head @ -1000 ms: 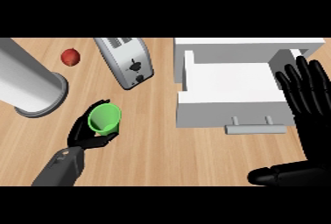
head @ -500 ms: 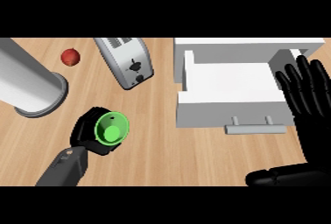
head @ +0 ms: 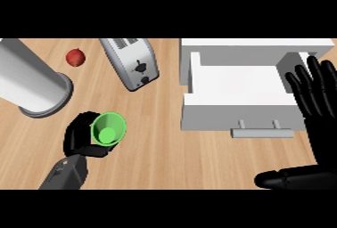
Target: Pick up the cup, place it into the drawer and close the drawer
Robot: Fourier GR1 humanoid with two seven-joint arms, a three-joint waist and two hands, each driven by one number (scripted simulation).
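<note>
A green cup (head: 108, 129) sits in my left hand (head: 80, 136) at the lower left of the head view, its mouth facing up toward the camera. The black fingers curl round its side, lifting it over the wooden counter. To the right, a white drawer (head: 241, 116) stands pulled out, its inside bare and its grey handle (head: 262, 132) facing me. My right hand (head: 318, 98) rests open by the drawer's right side, fingers straight and pointing away.
A silver toaster (head: 132, 61) lies at the top middle, between the cup and the drawer. A large grey cylinder (head: 30, 87) stands at the left edge, a small red fruit (head: 76, 57) beside it. Bare wood (head: 171, 160) lies in front of the drawer.
My left hand has tilted and raised the cup, so its mouth now faces the camera, and it has shifted slightly right. The right hand has not moved.
</note>
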